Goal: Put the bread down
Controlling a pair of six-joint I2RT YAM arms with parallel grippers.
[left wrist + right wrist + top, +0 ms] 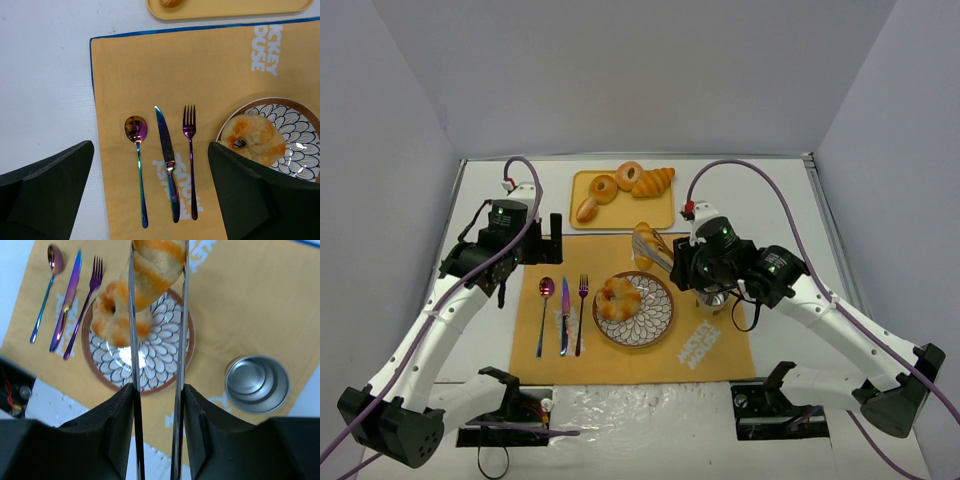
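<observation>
Nearest me, my right fingers (117, 430) are clenched on a pair of metal tongs (134, 340). The tongs in turn pinch the striped roll (152, 270) across its middle. My left fingers (50, 185) are spread with nothing between them, over the left part of the yellow mat (200, 65) above the spoon (136, 131), knife (167, 160) and fork (190, 145).

The roll hangs in the air over the far side of the patterned plate (165, 365), where a round bun (112, 320) already sits. A steel cup (256, 384) stands to its right.

I judge the roll light and soft, so it will dent under hard squeezing. The smooth blades could let it slip, so a mid-body hold suits it.

Farther off, the tray (630, 212) of pastries rests on the desk (500, 320).
</observation>
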